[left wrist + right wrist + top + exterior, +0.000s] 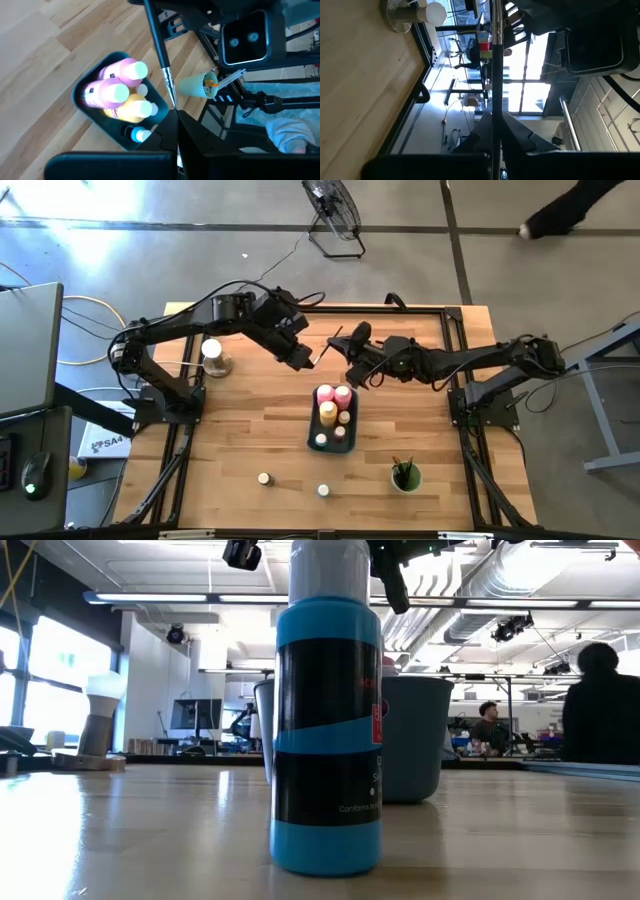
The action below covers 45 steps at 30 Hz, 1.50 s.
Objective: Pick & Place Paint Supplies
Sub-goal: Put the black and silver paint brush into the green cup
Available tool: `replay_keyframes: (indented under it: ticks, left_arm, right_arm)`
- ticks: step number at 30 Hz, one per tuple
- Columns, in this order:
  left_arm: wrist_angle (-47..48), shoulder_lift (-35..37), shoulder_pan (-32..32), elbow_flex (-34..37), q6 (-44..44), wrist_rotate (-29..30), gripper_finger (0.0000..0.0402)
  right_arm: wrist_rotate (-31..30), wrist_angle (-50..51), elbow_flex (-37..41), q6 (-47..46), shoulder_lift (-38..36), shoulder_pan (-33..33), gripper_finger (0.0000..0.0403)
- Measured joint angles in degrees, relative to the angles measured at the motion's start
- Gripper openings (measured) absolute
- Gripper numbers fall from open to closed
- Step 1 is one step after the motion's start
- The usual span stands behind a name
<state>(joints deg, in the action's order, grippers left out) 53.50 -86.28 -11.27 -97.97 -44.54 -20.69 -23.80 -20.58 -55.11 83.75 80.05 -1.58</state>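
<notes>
A thin dark-handled paintbrush (159, 45) with a metal ferrule (168, 82) hangs in the air between my two grippers, above the far end of the blue-grey tray (312, 435). My left gripper (175, 117) is shut on its ferrule end and my right gripper (493, 117) is shut on its handle. The tray holds two pink bottles (114, 92), a yellow bottle (136, 109) and a small blue jar (138, 134), all standing upright. Two tiny jars (264, 478) (322, 490) stand on the wood near the front edge. My left gripper pinches the brush between its two fingertips just past the ferrule (172, 104), at the bristle end. The handle runs out beyond the fingers toward the other arm, clear of the table. My right gripper pinches the dark handle (493, 107) between its two fingers. The handle runs on past the fingertips to the metal part (495, 20), off the table.
A green cup (405, 476) with brushes in it stands near the front right. A white-capped object (213, 355) stands at the left of the table. In the low view a tall blue bottle (325, 720) fills the foreground. People sit in the room beyond.
</notes>
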Motion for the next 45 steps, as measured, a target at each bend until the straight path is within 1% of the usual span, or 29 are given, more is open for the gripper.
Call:
replay_keyframes:
  ticks: [14, 17, 22, 29, 33, 37, 41, 45]
  left_arm:
    - [-1.1, 0.0, 0.0, 0.0, 1.2, 0.6, 0.0]
    - [-1.1, 0.0, 0.0, 0.0, 2.4, 0.1, 0.0007]
    - [-1.2, 0.0, 0.0, 0.0, 6.0, 0.5, 0.0035]
    - [-1.3, 0.0, 0.0, 0.0, 8.9, 2.0, 0.0103]
    - [-1.2, 0.0, 0.0, 0.0, 10.8, 3.6, 0.014]
    - [-1.1, 0.0, -0.2, 0.0, 11.8, 5.4, 0.0157]
    - [-1.1, 0.4, -2.6, 0.0, 11.8, 3.1, 0.0159]
    - [-1.0, 1.1, -5.9, 0.0, 11.7, -2.3, 0.0159]
  right_arm:
    - [-0.8, -0.9, 0.0, -0.1, 0.0, 0.0, 0.0008]
    - [-0.7, -1.0, 0.0, -0.1, 0.0, 0.0, 0.0008]
    - [-1.0, -1.2, 0.0, -0.2, 0.0, -0.1, 0.0008]
    - [-1.5, -1.2, 0.0, -2.0, -0.3, -0.1, 0.0008]
    - [-3.3, -1.1, 0.0, -2.1, -1.0, -0.1, 0.0008]
    - [-5.1, -0.9, 0.0, -2.1, -2.2, -0.1, 0.0008]
    - [-8.9, 0.4, 0.0, -2.7, -2.9, -0.7, 0.0008]
    - [-11.6, 4.3, 0.0, -8.6, -4.1, -2.6, 0.0008]
